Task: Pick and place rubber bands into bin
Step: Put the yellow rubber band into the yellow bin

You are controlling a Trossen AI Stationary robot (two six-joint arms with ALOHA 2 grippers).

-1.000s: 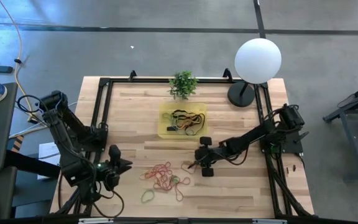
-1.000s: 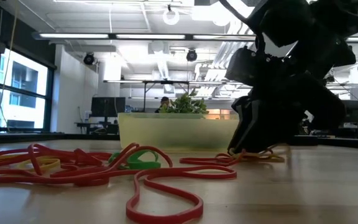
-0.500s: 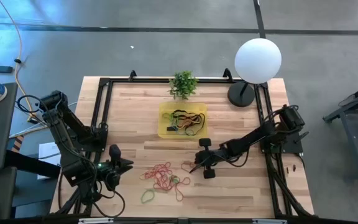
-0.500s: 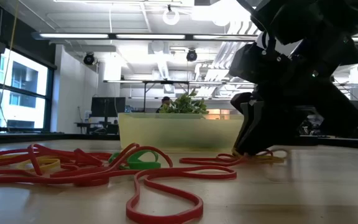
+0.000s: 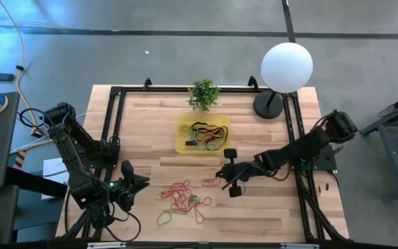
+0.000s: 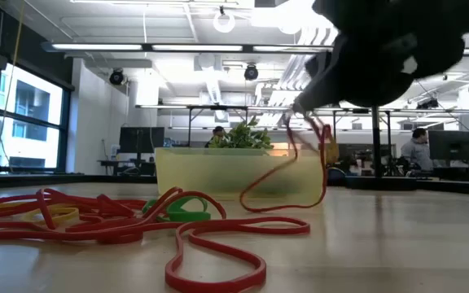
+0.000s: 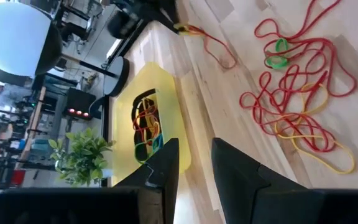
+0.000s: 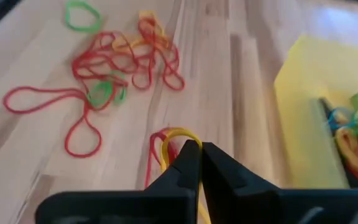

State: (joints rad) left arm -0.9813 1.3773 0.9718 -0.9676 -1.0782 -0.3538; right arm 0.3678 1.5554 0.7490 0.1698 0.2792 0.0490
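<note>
Right gripper [image 8: 197, 152] pinching red and yellow rubber bands [image 8: 166, 146]; lift clear, carry over yellow bin [image 5: 183, 142]; left gripper [image 7: 194, 163] idle, fingers parted.

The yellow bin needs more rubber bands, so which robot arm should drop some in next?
The right one. Its pincer is shut on red and yellow rubber bands, lifted off the table, and sits close to the yellow bin. The left pincer holds nothing and waits at the table's near left, farther away.
</note>
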